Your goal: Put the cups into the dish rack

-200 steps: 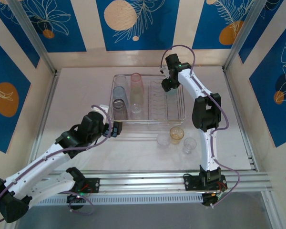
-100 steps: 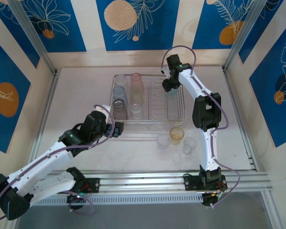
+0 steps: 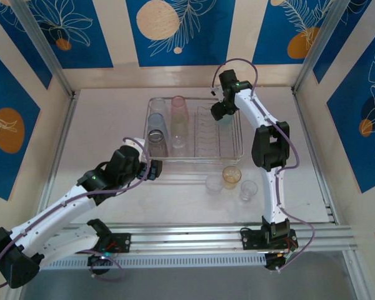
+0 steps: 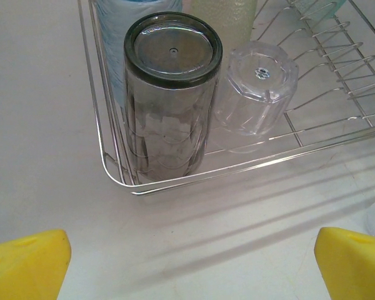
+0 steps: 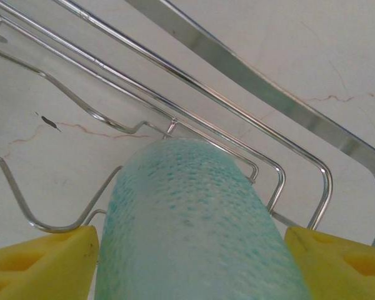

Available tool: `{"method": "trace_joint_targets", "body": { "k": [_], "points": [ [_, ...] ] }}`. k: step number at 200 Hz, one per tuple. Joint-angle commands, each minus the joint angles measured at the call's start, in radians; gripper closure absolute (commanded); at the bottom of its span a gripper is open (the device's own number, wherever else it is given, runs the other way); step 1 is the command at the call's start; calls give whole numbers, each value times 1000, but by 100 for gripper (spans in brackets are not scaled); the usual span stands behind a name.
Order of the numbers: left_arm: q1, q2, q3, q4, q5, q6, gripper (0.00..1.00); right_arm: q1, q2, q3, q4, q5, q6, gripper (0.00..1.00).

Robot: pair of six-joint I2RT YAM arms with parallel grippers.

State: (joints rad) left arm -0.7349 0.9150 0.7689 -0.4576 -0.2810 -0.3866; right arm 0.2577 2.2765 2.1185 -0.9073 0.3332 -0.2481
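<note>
R gripper [image 3: 219,113] is opening around the teal cup [image 5: 190,212], w/ yellow fingers [image 5: 40,265] on both sides. The cup stands in the far-right corner of the dish rack [image 3: 240,134], wires close behind it; can't tell if they touch. L gripper [image 4: 187,275] is spread wide & empty, over the table [image 3: 112,125] just outside the rack's near-left corner. Straight ahead of it, inside the rack, is an upside-down grey cup [image 4: 172,94], w/ a clear cup [image 4: 256,87] just beside. An amber cup [image 3: 232,175] stands on the table in front of the rack.
</note>
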Motion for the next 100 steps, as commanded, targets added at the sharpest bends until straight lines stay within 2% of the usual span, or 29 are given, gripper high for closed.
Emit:
{"method": "trace_joint_targets", "body": {
  "k": [1,28,61,100],
  "points": [
    [5,8,-9,5,12,-12,0,-2,26,48,-33,-58,53,20],
    [5,11,-11,6,14,-17,0,2,56,100,-79,-58,53,15],
    [5,13,-10,6,20,-20,0,9,52,114,-92,-47,70,15],
    [5,26,6,3,22,-9,0,19,-25,143,-128,-21,125,16]
  ]
}}
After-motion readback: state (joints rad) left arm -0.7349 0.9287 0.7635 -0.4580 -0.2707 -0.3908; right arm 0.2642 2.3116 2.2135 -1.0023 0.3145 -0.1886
